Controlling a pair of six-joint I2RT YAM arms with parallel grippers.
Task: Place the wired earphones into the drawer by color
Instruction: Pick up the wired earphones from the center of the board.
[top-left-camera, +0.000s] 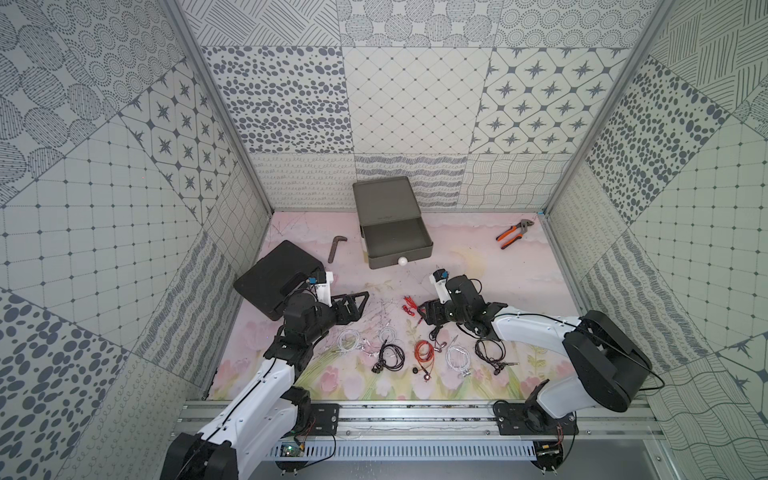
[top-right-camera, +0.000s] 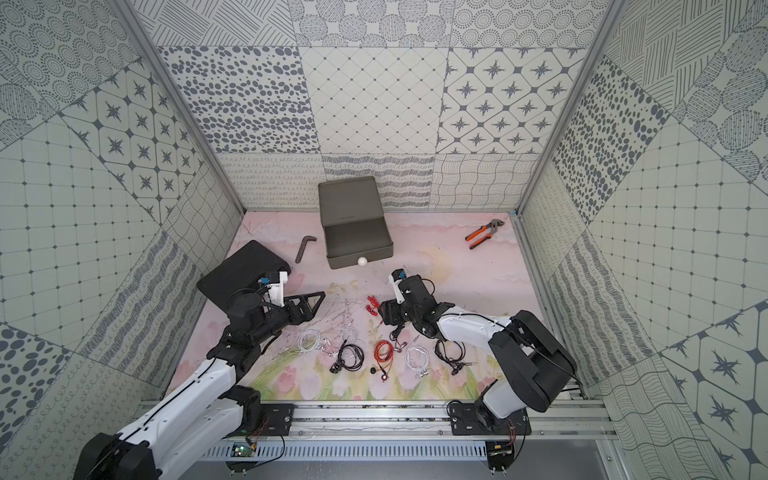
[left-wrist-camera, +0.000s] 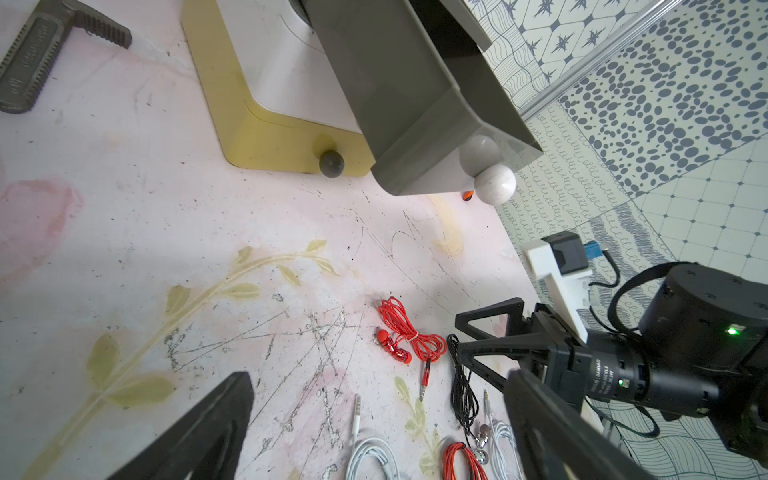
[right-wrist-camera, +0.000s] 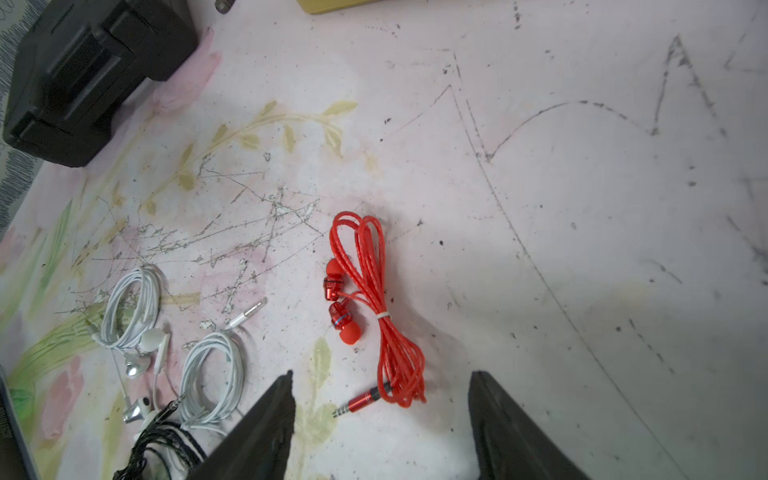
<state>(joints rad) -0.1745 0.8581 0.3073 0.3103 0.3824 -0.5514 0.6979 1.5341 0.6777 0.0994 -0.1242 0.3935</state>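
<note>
The drawer (top-left-camera: 395, 243) unit stands at the back middle, its grey top tier pulled out and showing nothing inside; its white and yellow tiers (left-wrist-camera: 266, 141) are shut. A red earphone coil (right-wrist-camera: 374, 299) lies on the mat. My right gripper (right-wrist-camera: 380, 378) is open, its jaws straddling the coil's plug end without touching it. In both top views that coil (top-left-camera: 409, 307) (top-right-camera: 372, 307) sits just left of the right gripper (top-left-camera: 426, 311). Several more wired earphones, white (top-left-camera: 349, 338), black (top-left-camera: 392, 357) and red (top-left-camera: 424, 351), lie nearer the front. My left gripper (top-left-camera: 357, 301) hovers open and holds nothing.
A flat black case (top-left-camera: 274, 282) lies at the left beside my left arm. A grey L-shaped tool (top-left-camera: 334, 247) rests left of the drawer unit. Orange-handled pliers (top-left-camera: 513, 232) lie at the back right. Patterned walls enclose three sides.
</note>
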